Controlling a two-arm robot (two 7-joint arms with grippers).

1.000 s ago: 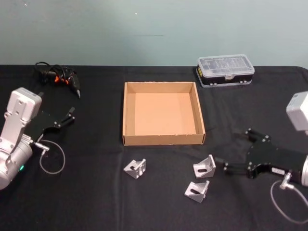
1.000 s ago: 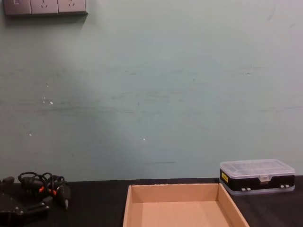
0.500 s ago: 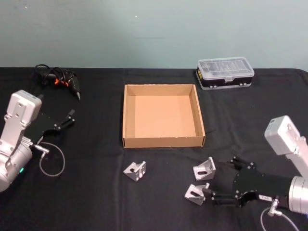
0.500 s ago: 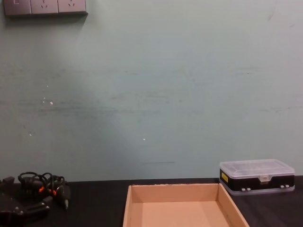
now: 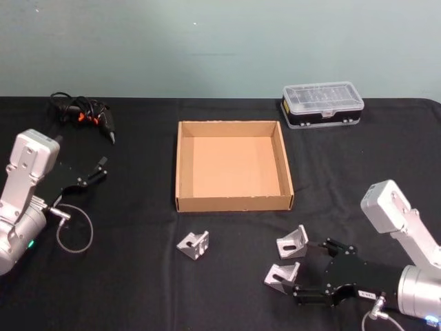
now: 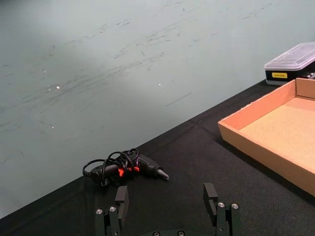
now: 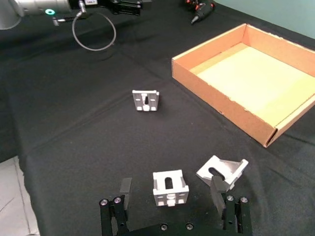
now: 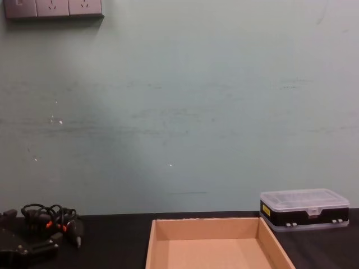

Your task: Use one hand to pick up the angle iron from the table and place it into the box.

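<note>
The angle iron (image 7: 169,188) nearest your right gripper (image 5: 303,270) is a small, bright-metal corner bracket with one slotted face. It sits on the matte black table (image 5: 138,289), near its front edge, between that gripper's fingers. The fingers are spread wide, and neither one touches it. A second bracket (image 7: 221,170) lies tilted just beside it, close to one finger, so you have little room on that side. A third bracket (image 7: 145,100) stands well apart, out toward the robot's left, with bare cloth all round it.

Beyond the brackets is the box (image 5: 234,201), a shallow tan cardboard tray with low walls and an open top. Behind it to the right is a clear-lidded plastic case (image 5: 322,103).

Your left gripper (image 6: 166,196) hovers at the table's left side with its fingers apart, near a corded black tool (image 6: 125,168).
</note>
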